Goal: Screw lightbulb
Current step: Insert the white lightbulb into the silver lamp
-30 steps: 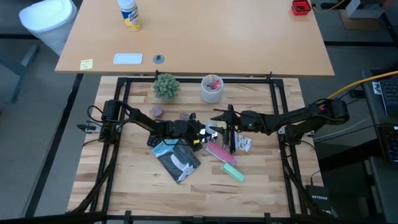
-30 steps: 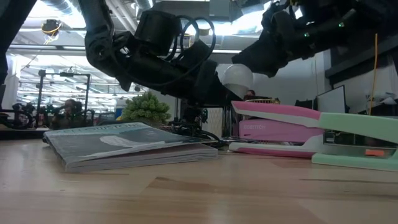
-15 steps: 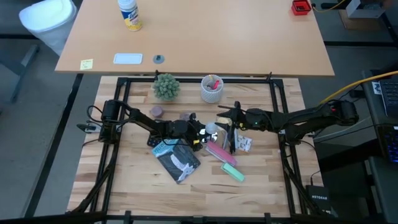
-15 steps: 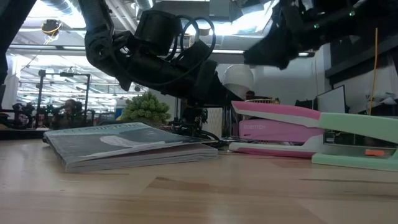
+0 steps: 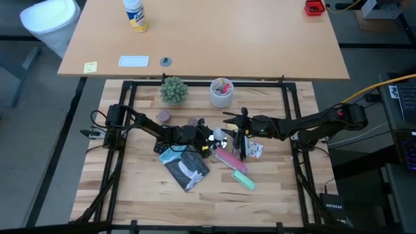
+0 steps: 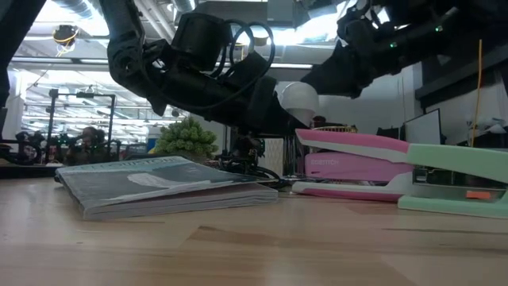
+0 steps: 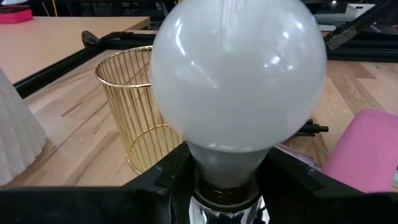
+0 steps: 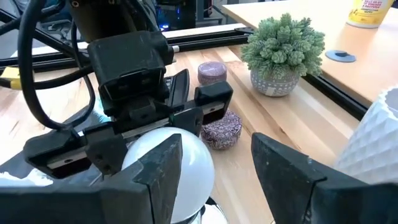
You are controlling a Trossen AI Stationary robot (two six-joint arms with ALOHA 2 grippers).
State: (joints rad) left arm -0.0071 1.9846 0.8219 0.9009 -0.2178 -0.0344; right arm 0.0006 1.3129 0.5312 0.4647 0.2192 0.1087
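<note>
The silvery-white lightbulb [image 7: 239,74] hangs above the table's middle, between my two grippers; it also shows in the high view [image 5: 220,135] and the low view [image 6: 299,97]. My left gripper [image 5: 207,138] is part open at the bulb's base end, where the black socket is hidden by the fingers. My right gripper [image 8: 214,171] comes from the table's right, open. Its fingers [image 8: 158,168] are by the bulb's round end [image 8: 186,165], not around it. I cannot tell whether they touch it. My left gripper holds the socket end below the bulb's neck [image 7: 227,180], one dark finger on each side of the metal thread [image 7: 225,211]. The fingers come level from the table's left. The bulb points up, clear of the table. The socket itself is hidden.
A pink stapler [image 5: 227,159] and a green stapler [image 5: 244,181] lie just near of the bulb, a book [image 5: 185,168] under the left arm. A gold wire basket [image 7: 134,118], a white cup [image 5: 221,92], a small plant [image 5: 173,90] and purple tins [image 8: 221,127] stand behind.
My right gripper drew back from the bulb toward the table's right edge, then came back to the bulb, and its fingers now are by the round end again. The bulb and my left gripper have stayed in place.
</note>
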